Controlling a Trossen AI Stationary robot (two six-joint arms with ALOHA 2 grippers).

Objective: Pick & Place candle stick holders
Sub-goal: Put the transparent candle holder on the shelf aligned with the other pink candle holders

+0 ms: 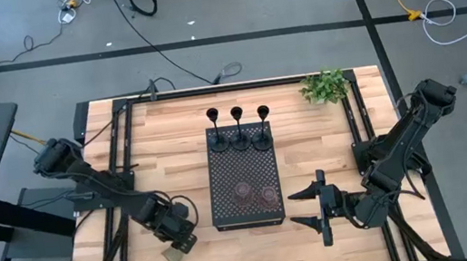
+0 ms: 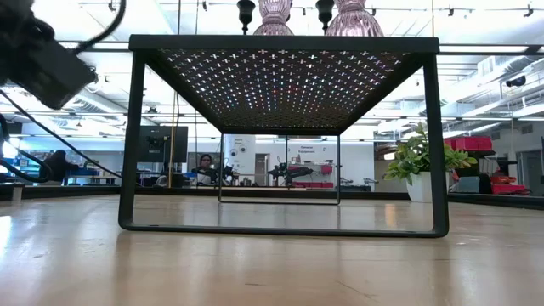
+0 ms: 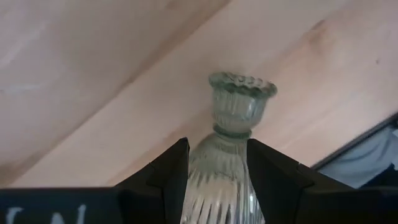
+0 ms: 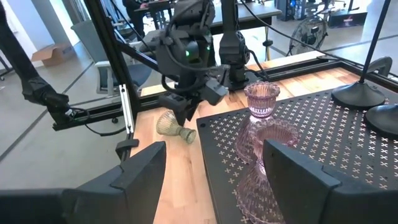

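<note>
My left gripper (image 1: 177, 244) is near the table's front left, shut on the olive-green candle stick holder (image 1: 174, 256), a ribbed glass piece also seen in the right wrist view (image 4: 169, 124). Three black candle stick holders (image 1: 239, 128) stand by their round bases along the far end of the black perforated tray (image 1: 226, 209). Two pinkish glass holders (image 1: 256, 194) stand on the tray's near half. My right gripper (image 1: 297, 209) hovers open just right of the tray's near right corner, pointing at the pink holders (image 4: 262, 99) without touching them. My left gripper pinches the olive-green holder's wider ribbed body (image 3: 217, 180) between its two fingers (image 3: 166, 177), coming steeply from above. The holder lies along the fingers, its scalloped cup end (image 3: 242, 86) sticking out past the fingertips. It sits tilted; whether it touches the table I cannot tell.
The tray stands raised on a black frame with legs (image 2: 127, 170). A small leafy plant (image 1: 325, 86) sits at the far right corner. Black rails (image 1: 123, 155) run along both table sides. Bare wood (image 1: 172, 148) lies left of the tray.
</note>
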